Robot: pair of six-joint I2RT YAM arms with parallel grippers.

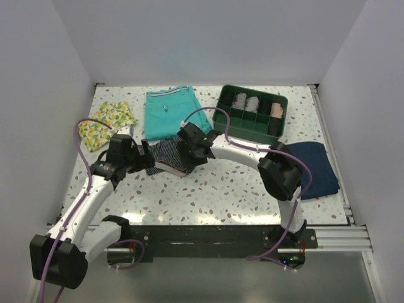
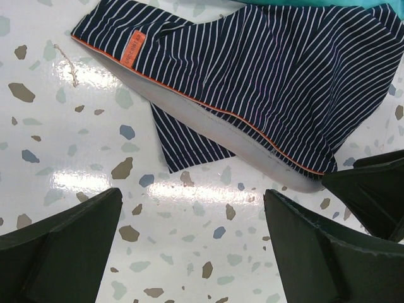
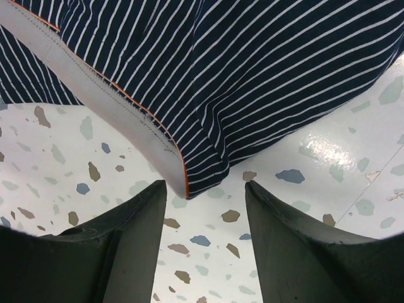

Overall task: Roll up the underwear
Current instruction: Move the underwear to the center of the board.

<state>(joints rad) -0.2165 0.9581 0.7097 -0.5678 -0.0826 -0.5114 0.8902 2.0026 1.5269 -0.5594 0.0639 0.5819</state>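
Observation:
The underwear [image 1: 167, 155] is a small navy pinstriped cloth with a grey waistband and a reddish edge, lying flat on the speckled table between my two grippers. In the left wrist view it [image 2: 265, 76] fills the upper half; my left gripper [image 2: 192, 243] is open and empty just short of its waistband. In the right wrist view the underwear [image 3: 240, 69] fills the top; its waistband corner lies just ahead of the gap of my open, empty right gripper [image 3: 205, 196]. From above, the left gripper [image 1: 142, 158] sits at its left edge and the right gripper [image 1: 189, 154] at its right edge.
Teal shorts [image 1: 172, 111] lie just behind the underwear. A green divided tray [image 1: 252, 117] holding rolled cloths stands at the back right. A plain navy garment [image 1: 315, 167] lies at the right. A lemon-print cloth [image 1: 107, 123] lies at the back left.

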